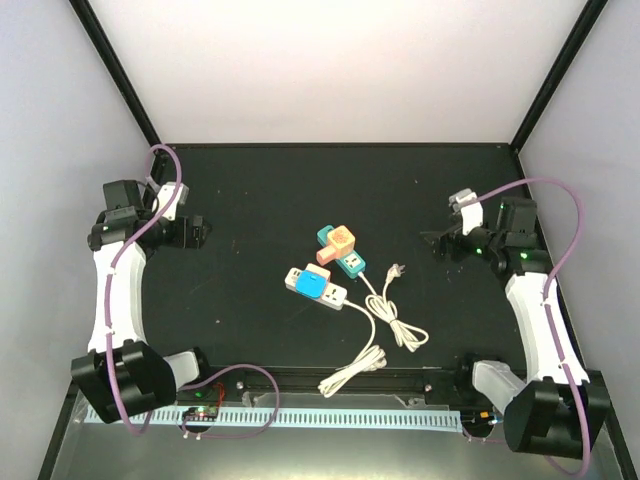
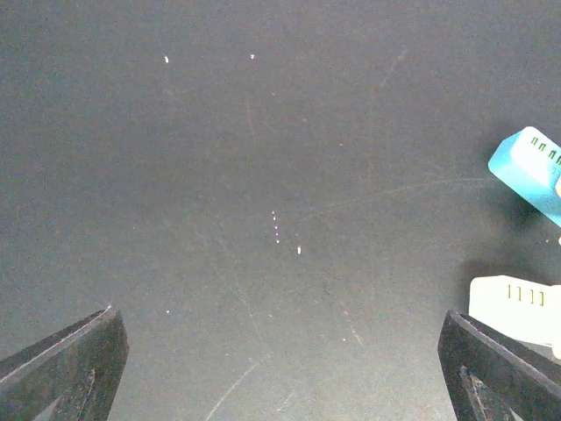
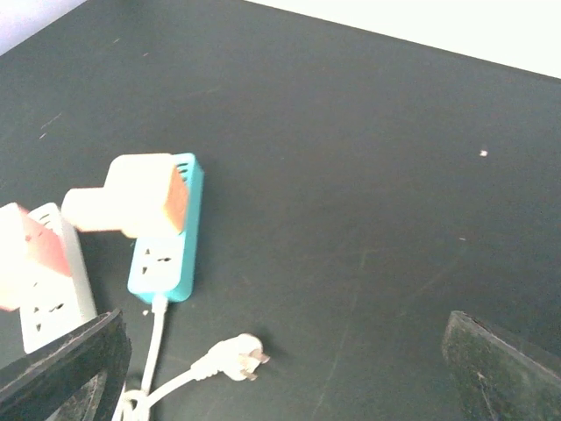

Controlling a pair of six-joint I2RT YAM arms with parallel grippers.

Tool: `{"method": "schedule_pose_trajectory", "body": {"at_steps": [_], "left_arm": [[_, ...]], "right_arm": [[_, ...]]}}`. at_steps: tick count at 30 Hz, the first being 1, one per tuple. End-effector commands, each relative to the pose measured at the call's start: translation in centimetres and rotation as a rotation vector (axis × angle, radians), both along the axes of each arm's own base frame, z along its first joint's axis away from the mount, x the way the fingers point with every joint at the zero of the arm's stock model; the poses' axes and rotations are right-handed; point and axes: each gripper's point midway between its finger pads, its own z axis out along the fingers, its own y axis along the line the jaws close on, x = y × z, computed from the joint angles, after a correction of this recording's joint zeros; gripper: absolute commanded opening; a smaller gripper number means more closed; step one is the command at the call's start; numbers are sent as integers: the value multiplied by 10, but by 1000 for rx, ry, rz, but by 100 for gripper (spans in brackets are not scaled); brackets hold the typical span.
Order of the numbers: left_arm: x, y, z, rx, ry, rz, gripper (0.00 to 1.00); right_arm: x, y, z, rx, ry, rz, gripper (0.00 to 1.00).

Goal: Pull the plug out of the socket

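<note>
Two power strips lie mid-table. The teal strip (image 1: 345,256) carries a cream-and-orange plug block (image 1: 337,239); both also show in the right wrist view, the strip (image 3: 171,254) and the block (image 3: 131,197). The white strip (image 1: 322,290) carries a blue plug block (image 1: 312,285). The teal strip's end and the white strip's end show at the right of the left wrist view. My left gripper (image 1: 200,232) is open and empty, far left of the strips. My right gripper (image 1: 440,243) is open and empty, right of them.
White cords (image 1: 385,322) coil from the strips toward the near edge. A loose white plug (image 1: 397,270) lies on the mat right of the teal strip and shows in the right wrist view (image 3: 237,358). A perforated rail (image 1: 330,415) runs along the near edge.
</note>
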Motion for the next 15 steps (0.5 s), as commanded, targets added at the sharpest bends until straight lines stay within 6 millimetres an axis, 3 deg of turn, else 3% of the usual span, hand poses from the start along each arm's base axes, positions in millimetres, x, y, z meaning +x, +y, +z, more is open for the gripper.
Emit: {"method": "schedule_pose_trajectory", "body": {"at_steps": [1, 10, 15], "left_arm": [[-4, -4, 13, -22, -54, -3, 99], [-12, -14, 19, -67, -77, -18, 99], [-21, -28, 25, -94, -101, -94, 99]], "right_arm": [[-21, 24, -2, -45, -82, 170, 100], [-57, 70, -36, -131, -114, 433, 100], [-81, 106, -59, -205, -130, 596, 100]]}}
